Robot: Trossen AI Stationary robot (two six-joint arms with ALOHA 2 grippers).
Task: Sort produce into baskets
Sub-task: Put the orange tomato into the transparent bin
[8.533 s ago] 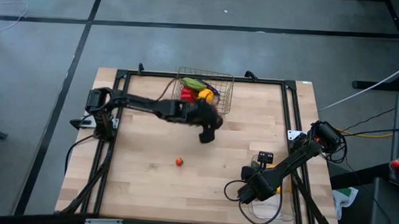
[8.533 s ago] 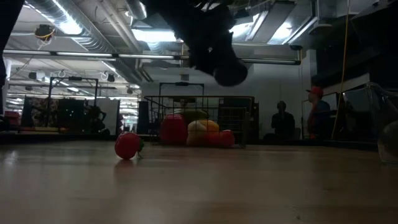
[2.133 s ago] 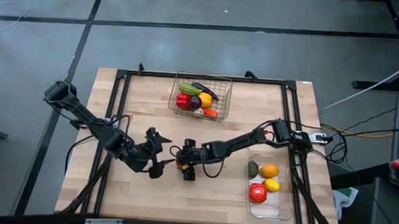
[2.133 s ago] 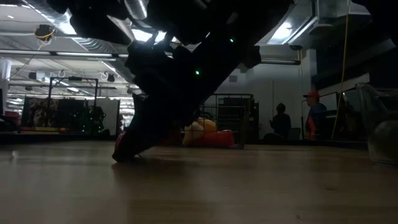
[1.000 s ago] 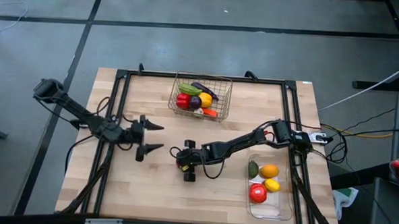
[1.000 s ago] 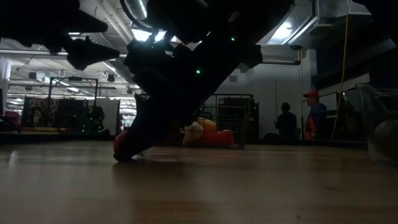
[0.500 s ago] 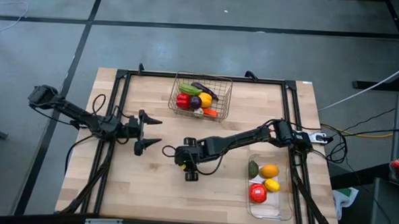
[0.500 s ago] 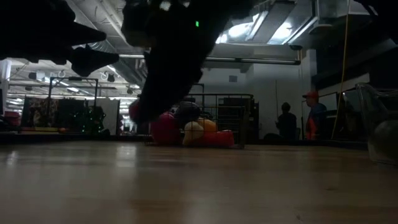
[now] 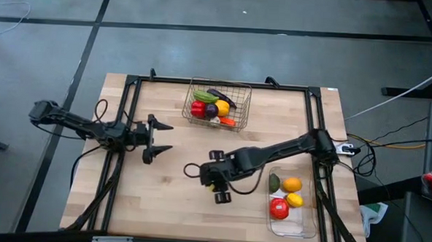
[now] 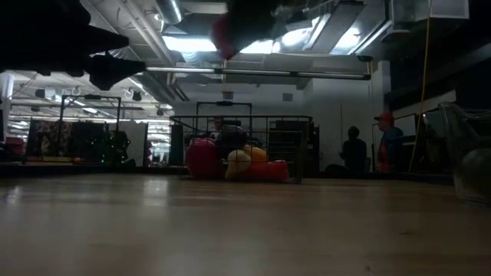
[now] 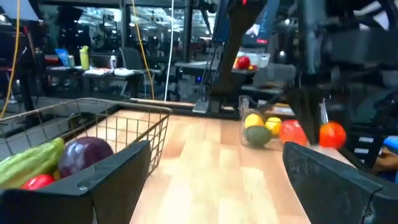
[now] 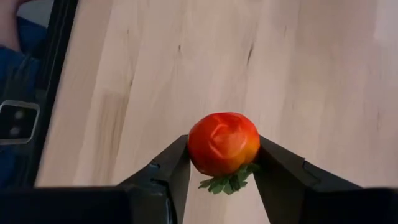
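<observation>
- The right gripper is clamped on the small round red-orange toy tomato, one dark finger pressing each flank, its green leafy calyx hanging down between the jaws, bare wooden table showing past it
- From overhead, that right gripper sits mid-table, and the tomato is hidden under it in this view
- Here's the relation that matters: the clear rectangular plastic tray lies back along the right arm from the jaws, near the arm's own base, so I'd judge the carry goes that way
- The tomato is round, no long axis to speak of, so orientation shouldn't matter on release
- The tray is already holding a dark green piece, an orange one, a yellow one and a red one
- The square wire-mesh metal basket lies beyond the jaws at the table's far edge, loaded with a long green vegetable, a red one, a purple round one and a yellow one
- The left gripper waits with fingers spread and nothing between them, well apart from the tomato, so the right arm is plainly the one on it
</observation>
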